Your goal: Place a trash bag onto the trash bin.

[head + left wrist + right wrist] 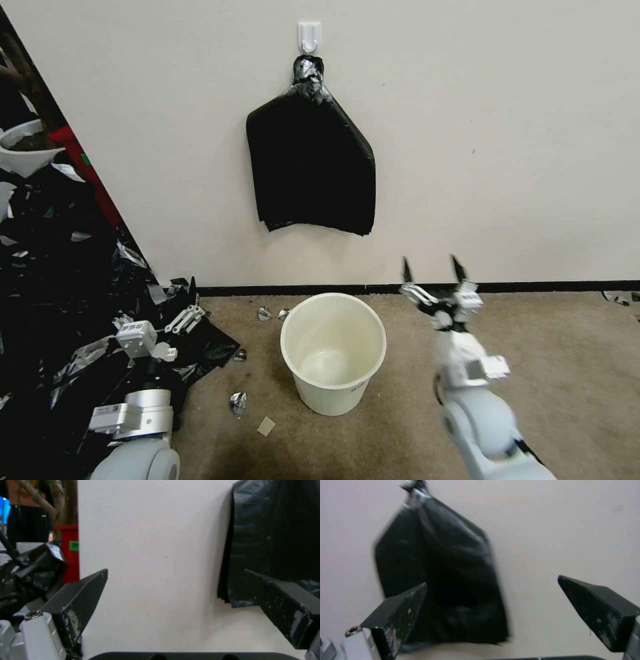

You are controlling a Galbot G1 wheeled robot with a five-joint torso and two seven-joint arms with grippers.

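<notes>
The trash bin (333, 399), round and cream-white, stands upright on the carpet near the wall with nothing inside it. The trash bag is in a flat bundle of black bags (312, 170) with a silvery taped neck that hangs from a wall hook above the bin; it is also in the wrist views (273, 542) (440, 580). My right gripper (430, 267) (492, 580) is raised to the right of the bin, open, pointing at the bundle. My left gripper (189, 319) (175, 572) sits low on the left over black plastic, open and holding nothing.
A big heap of black plastic sheets (60, 300) covers the floor on the left, with a shallow white pot (27, 150) behind it. Small foil scraps (237, 403) lie on the carpet by the bin. The white hook (309, 35) is fixed high on the wall.
</notes>
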